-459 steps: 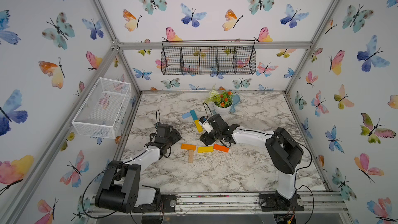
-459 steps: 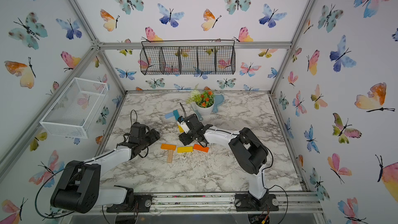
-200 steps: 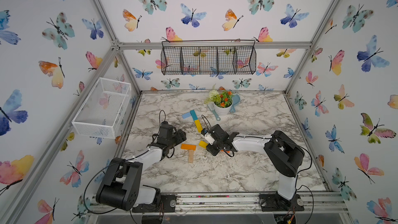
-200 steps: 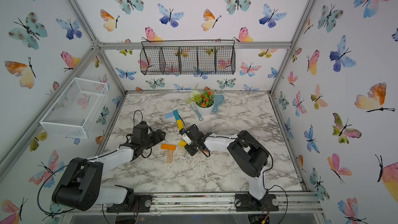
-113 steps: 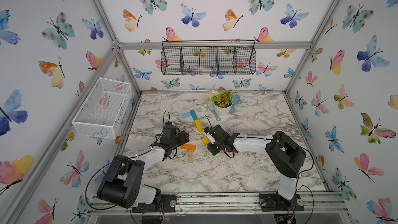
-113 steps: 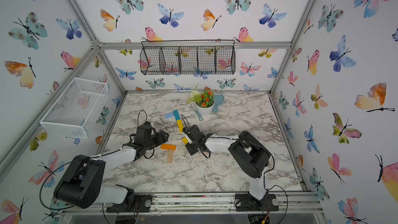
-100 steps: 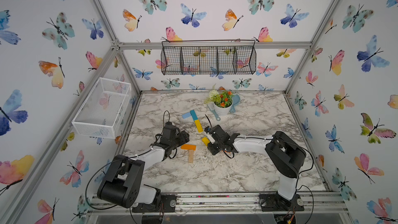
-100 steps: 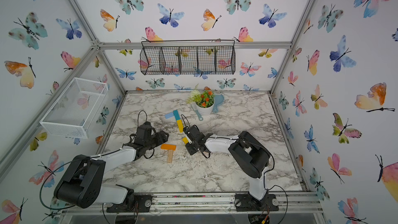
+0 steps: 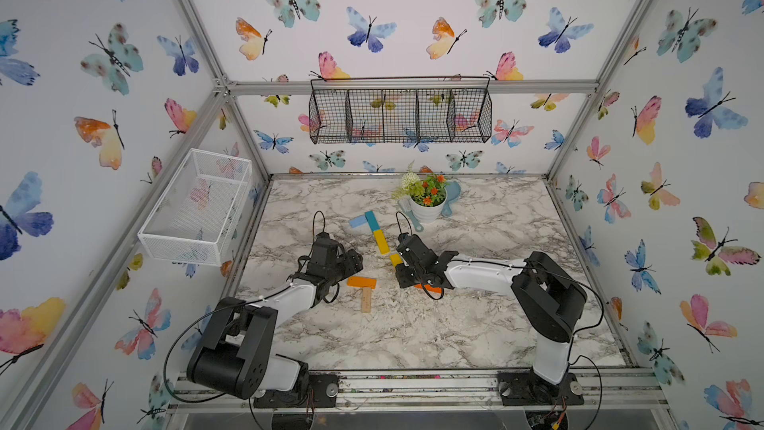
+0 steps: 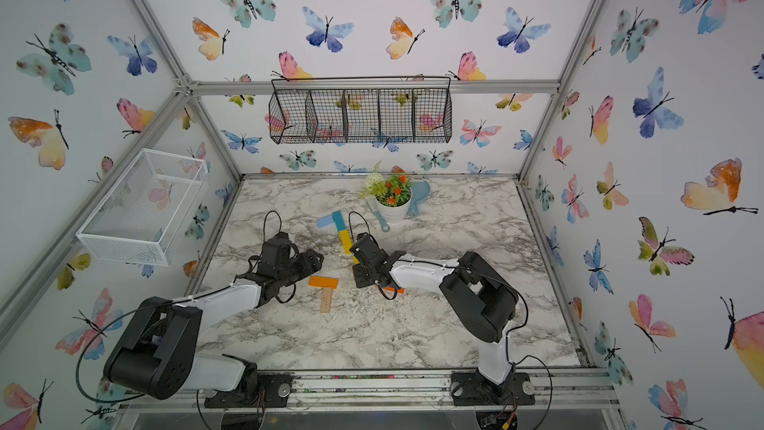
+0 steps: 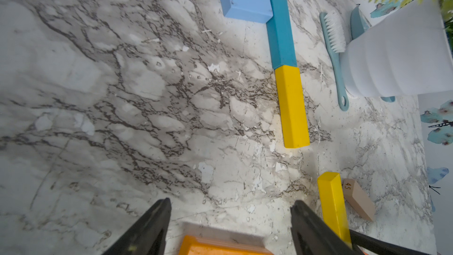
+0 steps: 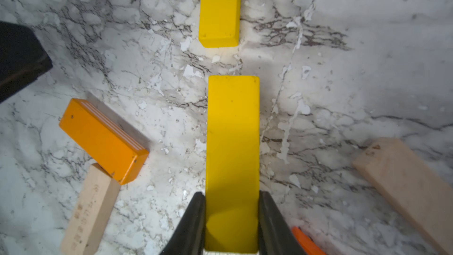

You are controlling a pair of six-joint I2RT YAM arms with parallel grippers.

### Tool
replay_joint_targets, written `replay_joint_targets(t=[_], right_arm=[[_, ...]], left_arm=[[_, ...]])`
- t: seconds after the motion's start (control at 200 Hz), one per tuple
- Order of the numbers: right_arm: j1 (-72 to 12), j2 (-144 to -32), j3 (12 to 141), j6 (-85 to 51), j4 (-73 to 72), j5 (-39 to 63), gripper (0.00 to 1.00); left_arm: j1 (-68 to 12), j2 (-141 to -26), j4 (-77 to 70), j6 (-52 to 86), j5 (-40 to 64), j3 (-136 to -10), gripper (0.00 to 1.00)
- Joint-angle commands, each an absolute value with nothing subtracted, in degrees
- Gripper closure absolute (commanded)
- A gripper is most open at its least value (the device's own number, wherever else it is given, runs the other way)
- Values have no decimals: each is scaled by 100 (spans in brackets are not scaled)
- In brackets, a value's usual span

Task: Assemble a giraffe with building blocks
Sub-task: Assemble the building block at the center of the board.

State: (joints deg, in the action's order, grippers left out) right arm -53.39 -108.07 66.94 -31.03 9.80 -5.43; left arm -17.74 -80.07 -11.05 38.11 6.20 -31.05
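Observation:
The giraffe's laid part runs light-blue block (image 9: 358, 221), teal block (image 9: 371, 220), yellow block (image 9: 381, 241), end to end. My right gripper (image 12: 231, 195) is shut on a second yellow block (image 12: 232, 131), in line with the first yellow (image 12: 219, 8), a short gap between them. My left gripper (image 11: 230, 202) is open, its fingers astride the near end of an orange block (image 11: 220, 246) without touching it. This orange block (image 9: 361, 282) touches a plain wood block (image 9: 366, 299). A second orange block (image 12: 304, 239) peeks from under the right gripper. A second wood block (image 12: 404, 185) lies beside it.
A white flower pot (image 9: 428, 210), a teal brush (image 11: 334, 45) and a blue scoop (image 9: 452, 194) stand at the back, close to the teal block. A black wire basket (image 9: 400, 115) hangs on the back wall. A white mesh basket (image 9: 198, 208) hangs on the left wall.
My right gripper has shut on the second yellow block and carried it a little toward the neck's yellow block. My left gripper has crept closer to the orange block.

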Motion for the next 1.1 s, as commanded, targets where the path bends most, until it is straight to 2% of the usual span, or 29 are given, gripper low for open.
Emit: replay_joint_targets(t=[0.0,1.096], right_arm=[[-5455,-11008,7011,-3479,1307,-862,93],[-5634,-11754,7720,-3661,1556,-1182,91]], left_arm=[[-1784,-8011,-1042,3726,491,-3191,19],[-1781,-7893,-970,3735,396,-3184,19]])
